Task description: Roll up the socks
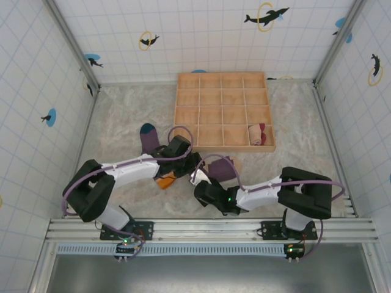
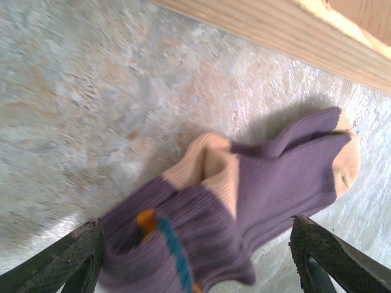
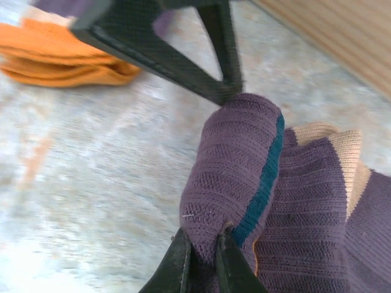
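A purple sock with tan toe and heel (image 2: pixel 287 177) lies on the table just in front of the wooden tray, one end rolled into a purple fold with a teal stripe (image 3: pixel 244 159). My right gripper (image 3: pixel 203 247) is shut on that rolled fold, pinching the knit. My left gripper (image 2: pixel 195 256) stands open above the same sock, its fingers (image 2: pixel 76 259) wide on either side of the roll without touching it. A purple sock with a teal toe (image 1: pixel 148 137) lies to the left, and its orange cuff (image 1: pixel 165 181) shows under the left arm. A rolled tan and dark-red sock (image 1: pixel 258 135) sits in a tray compartment.
The wooden compartment tray (image 1: pixel 223 110) stands at the back middle, its near wall (image 2: pixel 293 36) close behind the sock. Both arms meet at the table's centre front. Tiled walls close in the left, right and back. Bare table lies at the left and right.
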Robot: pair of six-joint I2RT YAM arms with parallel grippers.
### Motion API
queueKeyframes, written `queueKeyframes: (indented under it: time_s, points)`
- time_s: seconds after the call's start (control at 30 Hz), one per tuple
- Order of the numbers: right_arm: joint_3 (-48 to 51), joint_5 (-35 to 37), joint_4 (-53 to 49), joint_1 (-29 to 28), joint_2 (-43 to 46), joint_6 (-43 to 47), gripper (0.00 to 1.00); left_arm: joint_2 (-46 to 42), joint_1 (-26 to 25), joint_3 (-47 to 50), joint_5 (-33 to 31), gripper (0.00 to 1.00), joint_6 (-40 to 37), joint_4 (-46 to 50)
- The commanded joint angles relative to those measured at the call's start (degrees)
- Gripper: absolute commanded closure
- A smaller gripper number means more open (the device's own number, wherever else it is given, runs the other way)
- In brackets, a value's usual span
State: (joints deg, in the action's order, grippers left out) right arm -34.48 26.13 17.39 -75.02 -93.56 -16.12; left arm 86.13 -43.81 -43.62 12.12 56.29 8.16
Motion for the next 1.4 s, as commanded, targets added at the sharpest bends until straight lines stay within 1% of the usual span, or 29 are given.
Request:
queueKeyframes:
  time_s: [0.0, 0.2, 0.43, 0.53, 0.63, 0.7, 0.87, 0.93, 1.0, 1.03, 1.13, 1.3, 1.37]
  points:
    - [5.6, -8.7, -5.4, 6.5, -0.7, -7.8, 1.00, -5.2, 0.3, 0.8, 3.0, 0.20, -4.0, 4.3]
    - [7.7, -13.8, -3.6, 10.5, 0.0, -9.6, 1.00, -5.9, 1.3, 1.4, 1.4, 0.20, -4.7, 7.1]
    - [6.3, -15.0, -4.9, 10.9, -1.8, -9.6, 1.00, -4.6, 1.5, 1.9, 1.0, 0.22, -4.4, 7.7]
    - [6.5, -17.9, -4.4, 12.0, -2.2, -10.3, 1.00, -5.0, 1.6, 2.1, 0.9, 0.22, -4.5, 7.2]
    - [7.5, -23.4, -2.7, 14.4, -2.3, -11.9, 1.00, -5.7, 1.6, 2.5, 1.1, 0.22, -4.6, 6.2]
    - [9.0, -28.3, -0.1, 16.5, -2.3, -13.8, 1.00, -6.3, 1.6, 3.3, 1.7, 0.22, -4.4, 4.9]
    - [15.0, -42.4, 13.0, 22.9, -1.8, -22.6, 1.00, -7.4, 1.6, 7.1, 4.3, 0.25, -2.3, -1.4]
    - [16.1, -46.1, 16.8, 24.8, -2.3, -25.9, 1.00, -7.6, 1.6, 8.9, 5.6, 0.27, -1.1, -5.0]
    - [16.7, -47.6, 19.1, 26.3, -2.9, -28.9, 1.00, -7.5, 1.6, 10.4, 6.4, 0.29, 0.2, -8.3]
    - [16.9, -50.1, 20.0, 27.1, -3.2, -30.5, 1.00, -7.2, 1.6, 10.8, 6.4, 0.29, 0.6, -9.3]
    - [17.0, -52.3, 21.2, 29.1, -4.2, -34.8, 1.00, -6.3, 1.6, 11.2, 5.7, 0.31, 1.3, -11.4]
    - [16.5, -53.5, 21.0, 30.6, -6.0, -38.9, 1.00, -3.6, 0.8, 10.5, 6.5, 0.33, 2.5, -15.0]
    - [17.0, -53.8, 22.8, 30.8, -6.6, -40.4, 1.00, -2.2, 0.0, 9.8, 6.4, 0.35, 2.7, -15.5]
